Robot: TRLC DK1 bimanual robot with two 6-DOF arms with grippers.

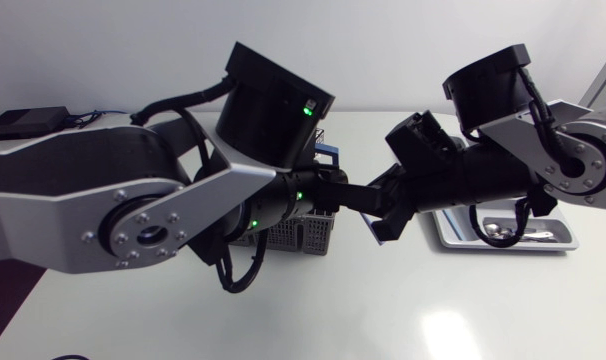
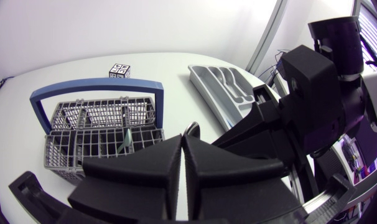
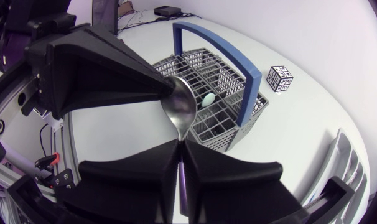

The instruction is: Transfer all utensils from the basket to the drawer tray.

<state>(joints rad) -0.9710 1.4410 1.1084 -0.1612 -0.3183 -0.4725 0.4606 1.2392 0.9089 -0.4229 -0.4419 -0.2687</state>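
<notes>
White counter (image 1: 283, 310), seen from above; both arms over its middle.

Left arm (image 1: 103, 200), grey links and black joints, comes in from the left side. Right arm (image 1: 573, 150) comes in from the right. Their tips meet just beside the basket, between it and the tray.

Left end effector (image 2: 184, 146): clenched, broad fingers pressed flat together with no gap, and the spoon's bowl nipped at their very tips.

Right end effector (image 3: 181, 149): clenched on the same spoon, gripping the handle, which runs down between its fingers. The bowl sticks out ahead of them.

Grey plastic mesh basket with a blue hoop handle (image 2: 101, 134): stands on the counter under and ahead of the left end effector, and is partly hidden by the left arm from above. Handle upright.

Grey drawer tray with shaped compartments (image 1: 503, 246): lies flat on the right part of the counter, below the right arm and well apart from the basket. Silvery utensils lie in it; count not readable.

Polished metal spoon (image 3: 182, 109): off the counter, held in the air between the two end effectors, above the gap beside the basket. It is in neither basket nor tray.

Flat black box (image 1: 23, 122): far left corner of the counter.

Small cube with a black-and-white pattern (image 3: 280, 79): on the counter beyond the basket, not touching it.

Pale greenish utensil end (image 2: 125, 143): shows inside one of the basket's front compartments; kind not clear.
</notes>
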